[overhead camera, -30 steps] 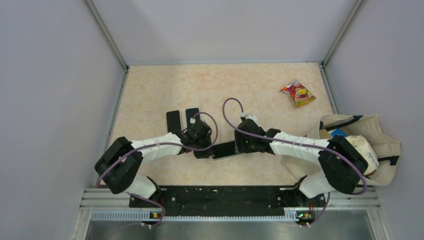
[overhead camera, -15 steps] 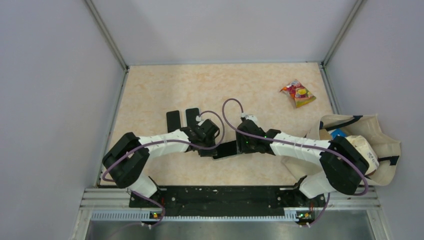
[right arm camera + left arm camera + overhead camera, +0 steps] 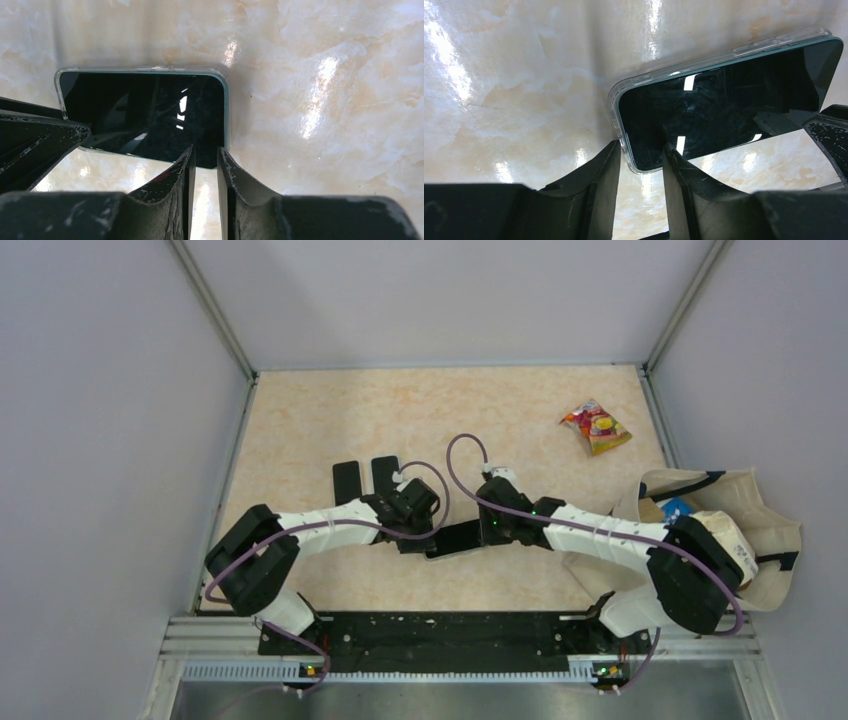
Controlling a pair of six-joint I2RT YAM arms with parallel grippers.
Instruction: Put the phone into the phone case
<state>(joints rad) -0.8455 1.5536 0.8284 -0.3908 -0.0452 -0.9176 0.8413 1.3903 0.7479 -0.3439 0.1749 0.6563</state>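
The dark-screened phone lies flat on the table inside the clear phone case, between my two grippers. In the left wrist view the case's clear rim wraps the phone. My left gripper is open and straddles the near left corner, one finger outside the rim and one on the screen. In the right wrist view my right gripper is shut to a narrow slit, with its tips on the phone's right end by the case edge. From above, the left gripper and the right gripper flank the phone.
Two flat black items lie just behind the left gripper. A colourful snack packet lies at the far right. A cream tote bag with things in it sits at the right edge, next to the right arm.
The left arm has shifted right, bringing its gripper closer onto the phone's left end. The right gripper and the phone have barely moved.
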